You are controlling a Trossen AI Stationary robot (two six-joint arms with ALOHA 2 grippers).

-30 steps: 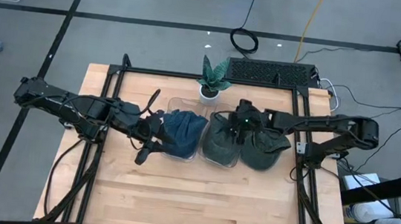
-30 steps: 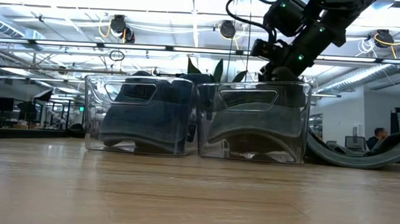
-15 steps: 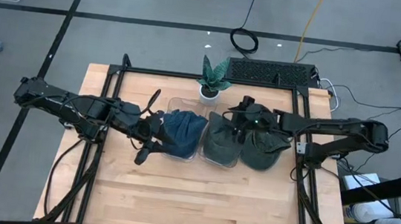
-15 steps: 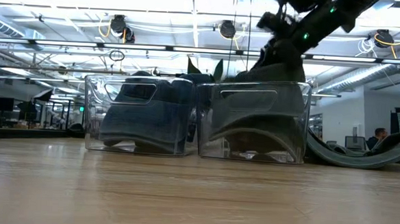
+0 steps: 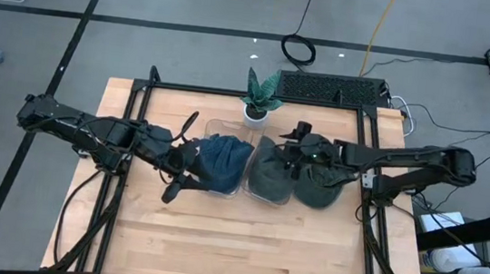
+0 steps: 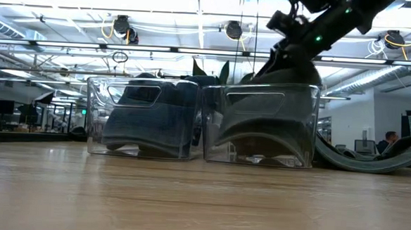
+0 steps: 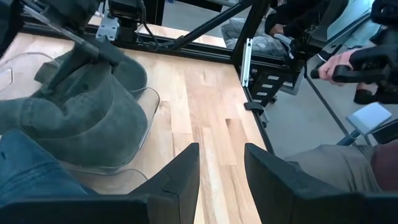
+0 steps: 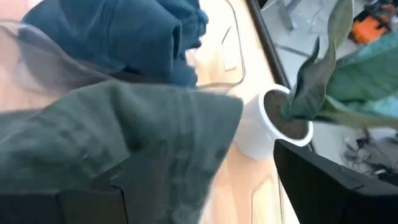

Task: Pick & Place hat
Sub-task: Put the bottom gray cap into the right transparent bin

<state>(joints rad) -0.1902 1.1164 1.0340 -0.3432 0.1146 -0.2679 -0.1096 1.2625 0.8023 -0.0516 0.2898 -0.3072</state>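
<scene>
Two clear bins stand side by side at mid-table. The left bin (image 6: 142,119) holds a blue hat (image 5: 224,160). The right bin (image 6: 258,125) holds a green hat (image 5: 268,178), whose top is drawn up above the rim. A second green hat (image 5: 322,189) lies on the table right of that bin. My right gripper (image 5: 300,154) hangs over the right bin, open at the green hat. My left gripper (image 7: 221,180) is open and hovers at the near-left side of the blue hat's bin (image 5: 177,174), touching nothing. My right gripper's two fingers are apart at the green hat's top (image 7: 65,65), slanting down from above and the table's right. The cloth is pulled into a peak above the bin's rim (image 6: 285,66). The hat's lower part stays inside the bin.
A small potted plant (image 5: 258,97) in a white pot (image 8: 264,127) stands just behind the bins. A black frame (image 5: 258,96) borders the table. Bare wood (image 5: 234,245) lies on the near side. A person's hands (image 7: 348,65) show beyond the right edge.
My right gripper rose from the right bin's rim and shifted slightly toward the table's right, staying open at the green hat. The hat's top was drawn up into a peak above the rim, while its lower part stayed in the bin.
</scene>
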